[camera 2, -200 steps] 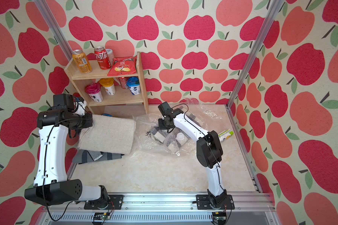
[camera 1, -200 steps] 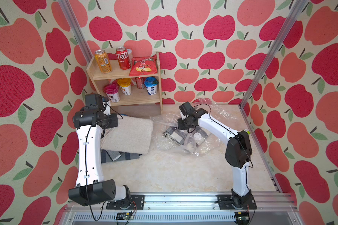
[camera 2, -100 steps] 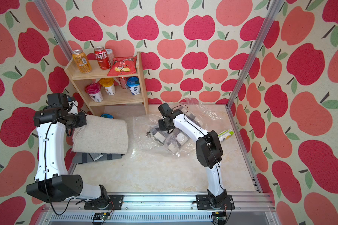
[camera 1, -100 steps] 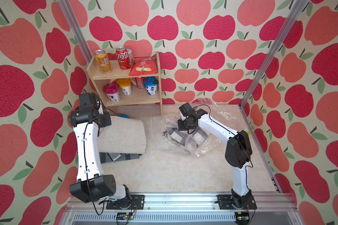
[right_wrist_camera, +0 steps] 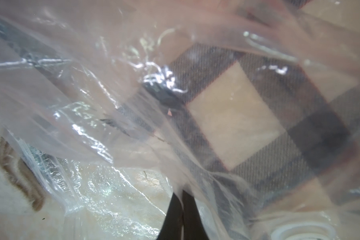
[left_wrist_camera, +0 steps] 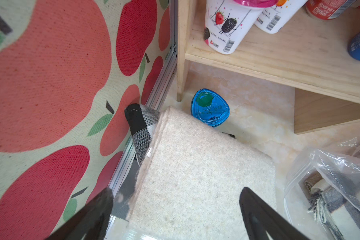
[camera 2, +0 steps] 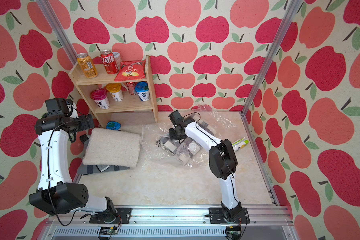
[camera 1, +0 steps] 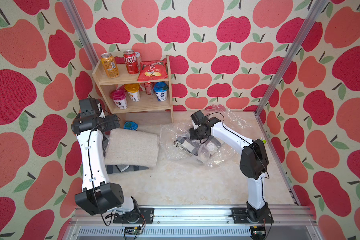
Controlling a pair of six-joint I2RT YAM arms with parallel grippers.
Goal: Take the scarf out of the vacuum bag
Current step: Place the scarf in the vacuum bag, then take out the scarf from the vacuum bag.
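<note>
left gripper [left_wrist_camera: 176, 192] just let go: jaws were clamped on the beige scarf [camera 1: 131, 147] a second ago, now they stand wide, one finger either side of its near edge, nothing between them. wrist has also backed off slightly toward the left wall

beige scarf now lies flat, left of centre in both top views, below the wooden shelf [camera 1: 148, 104], stacked on a dark checked cloth [camera 1: 121, 168] whose corner pokes out by the wall in the left wrist view. its far edge touches or just overlaps a blue tub [camera 1: 130, 125], can't tell which

it's clear of the vacuum bag [camera 1: 168, 145], with a strip of bare table [camera 1: 175, 182] between them, so I'd call the extraction of that scarf done

right gripper [right_wrist_camera: 182, 195]: jaws closed together, down on the bag at centre frame, film draped round the tips. can't tell whether film is actually pinched. no visible change there over the last second

note: a checked scarf [camera 1: 185, 143] with fringe sits inside the bag, beside the white valve cap [camera 1: 211, 146]. if that one counts, next is probably left arm back to the bag mouth while right pins the bag. risk: light bag slides along with the cloth
</note>
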